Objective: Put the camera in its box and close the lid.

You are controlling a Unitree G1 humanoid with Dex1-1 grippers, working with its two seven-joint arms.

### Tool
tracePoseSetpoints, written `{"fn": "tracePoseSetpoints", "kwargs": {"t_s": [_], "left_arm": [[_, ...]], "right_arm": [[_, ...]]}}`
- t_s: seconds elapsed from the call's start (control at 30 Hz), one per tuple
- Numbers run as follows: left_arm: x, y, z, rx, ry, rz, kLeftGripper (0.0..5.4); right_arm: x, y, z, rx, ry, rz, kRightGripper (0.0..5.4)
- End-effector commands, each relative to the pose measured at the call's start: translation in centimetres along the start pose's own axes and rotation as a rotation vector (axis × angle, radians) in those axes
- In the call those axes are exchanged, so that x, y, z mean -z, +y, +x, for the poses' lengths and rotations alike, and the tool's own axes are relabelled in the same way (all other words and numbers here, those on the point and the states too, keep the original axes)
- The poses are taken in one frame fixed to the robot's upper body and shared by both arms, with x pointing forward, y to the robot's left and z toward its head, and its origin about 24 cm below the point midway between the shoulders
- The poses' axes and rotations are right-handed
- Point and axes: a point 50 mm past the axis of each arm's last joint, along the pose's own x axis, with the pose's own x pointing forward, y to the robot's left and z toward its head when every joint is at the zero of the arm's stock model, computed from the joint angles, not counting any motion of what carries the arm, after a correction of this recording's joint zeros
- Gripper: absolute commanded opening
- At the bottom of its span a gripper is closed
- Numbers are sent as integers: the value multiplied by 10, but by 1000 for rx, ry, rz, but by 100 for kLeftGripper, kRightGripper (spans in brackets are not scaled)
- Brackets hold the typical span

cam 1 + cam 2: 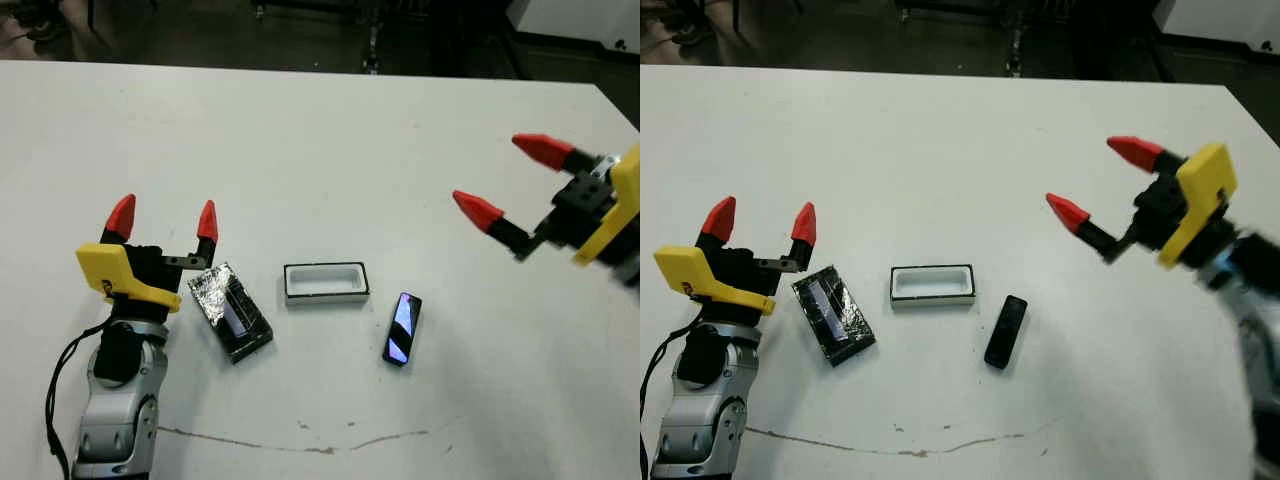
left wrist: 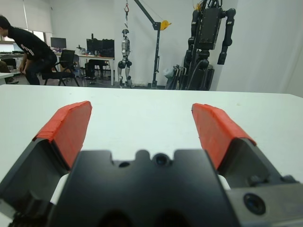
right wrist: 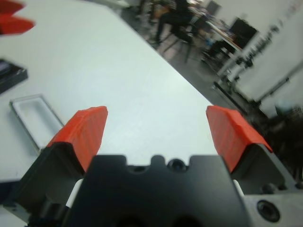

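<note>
Lying flat on the white table [image 1: 320,140], the camera [image 1: 402,328] rests just to the right of the box [image 1: 326,282] — near it but apart, its bluish face up. The box sits uncovered, its white inside showing. To the left of the box lies the lid [image 1: 231,311], crinkly and silvery, angled on the table. The left gripper [image 1: 164,218] hovers beside the lid's far corner, fingers spread wide and holding nothing. The right gripper [image 1: 498,180] hangs well off to the right — also spread wide, empty, well apart from the camera.
</note>
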Motion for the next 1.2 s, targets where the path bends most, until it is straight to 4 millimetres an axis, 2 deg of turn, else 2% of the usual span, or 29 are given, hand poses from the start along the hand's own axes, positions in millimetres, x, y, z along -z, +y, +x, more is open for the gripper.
{"fn": "tracePoseSetpoints", "kwargs": {"t_s": [0.03, 0.23, 0.53, 0.77, 1.1, 1.2], "left_arm": [[2, 3, -1, -5, 23, 18, 539], [1, 2, -1, -9, 20, 17, 539], [1, 2, -2, -13, 31, 16, 539], [2, 2, -3, -16, 34, 24, 539], [3, -1, -4, -23, 44, 19, 539], [3, -1, -4, -26, 47, 25, 540]], "right_arm": [[-2, 1, 5, -141, 83, -145, 540], [-15, 3, 13, -406, 297, -361, 540], [-36, 8, 29, -660, 411, -528, 540], [-37, 19, 39, -799, 490, -656, 540], [-36, 35, 54, -975, 501, -722, 540], [-31, 40, 58, -1011, 495, -705, 509]]}}
